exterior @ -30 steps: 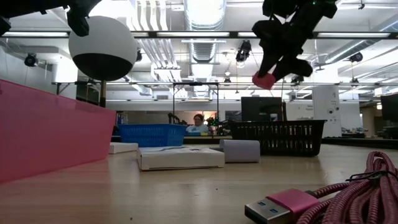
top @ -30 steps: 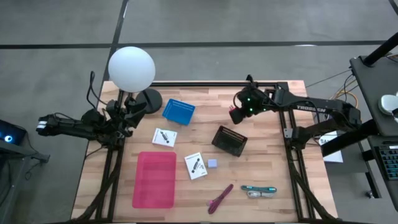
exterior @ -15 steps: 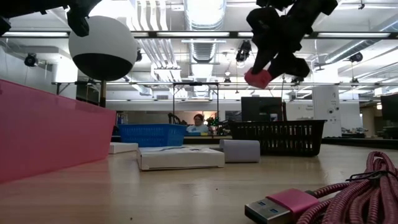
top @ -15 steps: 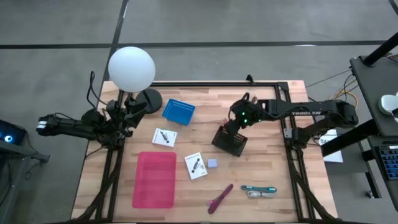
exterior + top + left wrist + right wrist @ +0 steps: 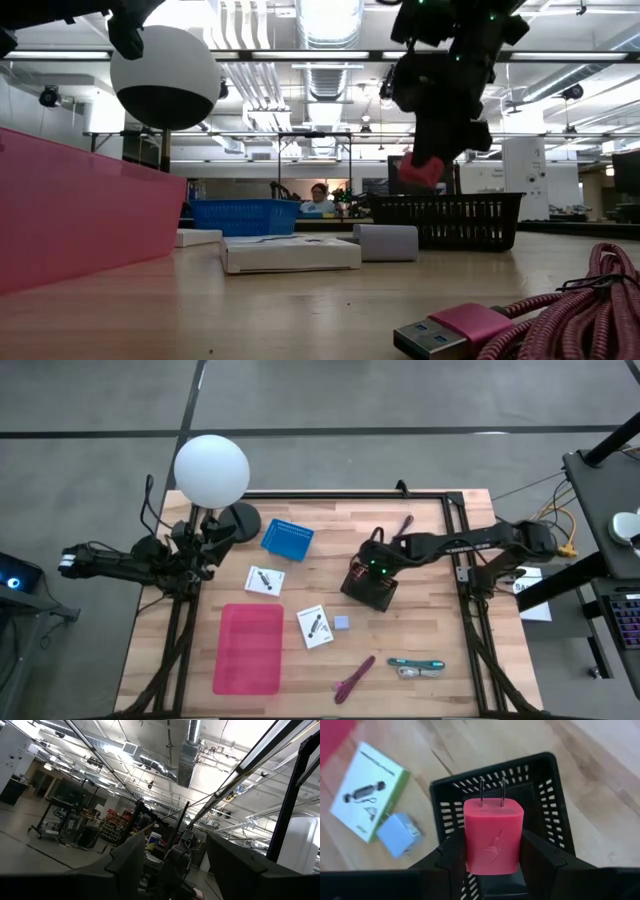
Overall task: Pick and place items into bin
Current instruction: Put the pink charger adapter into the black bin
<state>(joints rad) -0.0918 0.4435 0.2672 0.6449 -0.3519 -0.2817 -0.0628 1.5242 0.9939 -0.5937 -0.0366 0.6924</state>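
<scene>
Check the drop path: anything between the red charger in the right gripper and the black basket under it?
Nothing visible. The right gripper holds the red charger prongs-forward directly above the black basket; the part of the basket's interior in view looks empty. In the low view only open air separates charger and rim.

Grey floor [image 5: 400, 395], exposed ceiling ducts [image 5: 325, 25], strip lights [image 5: 300, 55].

charger [image 5: 493, 837] above basket [image 5: 547, 800]
</scene>
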